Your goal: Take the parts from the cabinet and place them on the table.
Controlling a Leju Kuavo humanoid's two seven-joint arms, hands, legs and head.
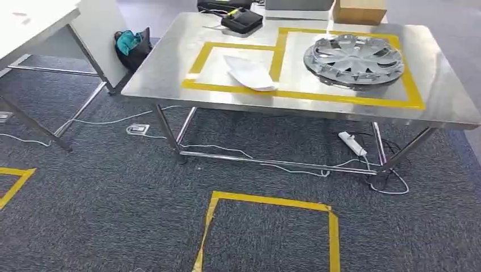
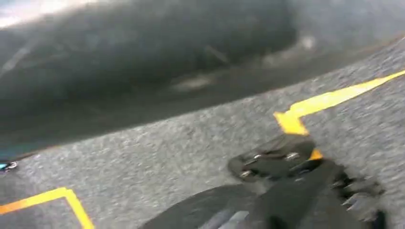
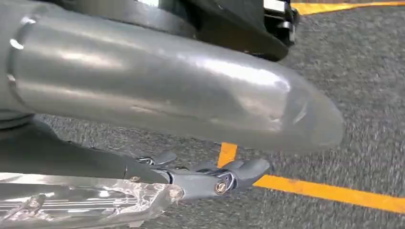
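A silver wheel cover [image 1: 353, 58] lies in the right yellow-taped field of the steel table [image 1: 170, 68]. A white flat part [image 1: 249, 72] rests in the left taped field, overlapping the tape's near edge. In the right wrist view my right hand [image 3: 172, 95] hangs over the carpet. Its thick grey thumb stands apart from the darker fingers [image 3: 229, 174], and nothing is between them. In the left wrist view my left hand [image 2: 143, 62] is a dark blurred mass above the carpet, but its fingers can be made out.
A black box [image 1: 242, 21] and a cardboard box [image 1: 359, 10] sit at the table's far edge. A white table [image 1: 34, 22] stands at the left, with a teal bag [image 1: 129, 42] beside it. A power strip [image 1: 353, 143] and cables lie under the table. A yellow tape square [image 1: 272, 204] marks the carpet in front.
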